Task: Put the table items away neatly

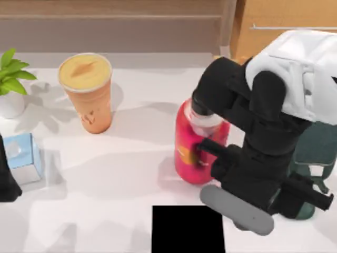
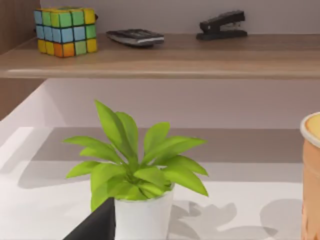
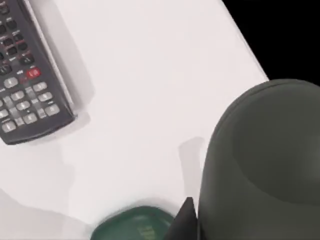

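Note:
A tall orange cup (image 1: 87, 92) with a yellowish top stands upright at the back left of the white table (image 1: 126, 174); its rim also shows in the left wrist view (image 2: 311, 165). The grey oval near the front edge is part of my right arm. My right gripper (image 1: 308, 197) hangs low at the front right, beside a dark green object (image 1: 313, 150). My left gripper (image 1: 8, 184) stays parked at the left edge, pointed toward the plant.
A red bottle (image 1: 196, 150) stands mid-table against my right arm. A potted plant (image 1: 10, 79) and a pale blue box (image 1: 23, 158) sit at the left. A black rectangle (image 1: 187, 229) lies at the front. A calculator (image 3: 27, 80) lies on the table. The shelf (image 2: 165, 57) holds small items.

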Tool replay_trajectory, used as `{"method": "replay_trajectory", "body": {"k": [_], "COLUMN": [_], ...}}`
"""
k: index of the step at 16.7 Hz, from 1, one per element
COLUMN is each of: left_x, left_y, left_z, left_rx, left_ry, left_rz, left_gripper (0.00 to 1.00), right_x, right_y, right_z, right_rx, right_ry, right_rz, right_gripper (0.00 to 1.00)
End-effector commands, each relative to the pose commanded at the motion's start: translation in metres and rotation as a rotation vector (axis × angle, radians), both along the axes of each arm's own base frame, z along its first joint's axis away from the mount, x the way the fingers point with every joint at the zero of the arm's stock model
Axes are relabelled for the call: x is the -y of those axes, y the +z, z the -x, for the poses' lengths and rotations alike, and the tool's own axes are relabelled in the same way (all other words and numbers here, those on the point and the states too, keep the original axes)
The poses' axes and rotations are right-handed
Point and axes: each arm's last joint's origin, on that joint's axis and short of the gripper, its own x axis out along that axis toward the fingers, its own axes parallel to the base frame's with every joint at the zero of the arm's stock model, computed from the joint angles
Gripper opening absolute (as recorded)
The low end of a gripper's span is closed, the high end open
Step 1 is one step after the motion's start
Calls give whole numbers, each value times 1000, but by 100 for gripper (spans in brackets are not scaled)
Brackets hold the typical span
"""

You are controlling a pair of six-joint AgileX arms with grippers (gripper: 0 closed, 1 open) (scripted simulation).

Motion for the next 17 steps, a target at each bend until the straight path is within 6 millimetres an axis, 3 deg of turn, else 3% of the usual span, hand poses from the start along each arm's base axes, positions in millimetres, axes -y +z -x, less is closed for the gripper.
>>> {"method": "replay_trajectory", "body": {"k": [4, 7, 17], "left_x": [0, 0, 0], "left_y": [0, 0, 0], "left_z": [0, 0, 0], "left_rx": [0, 0, 0], "left_ry": [0, 0, 0], "left_rz": [0, 0, 0], "left_gripper": [100, 100, 100], "right_x": [-54, -77, -83], "right_y": [-45, -71, -83], "right_z": [10, 16, 17], "right_rx": [34, 55, 60], "right_ry": [387, 549, 589], "right_rz": [-37, -49, -51], "right_gripper": [0, 0, 0]}}
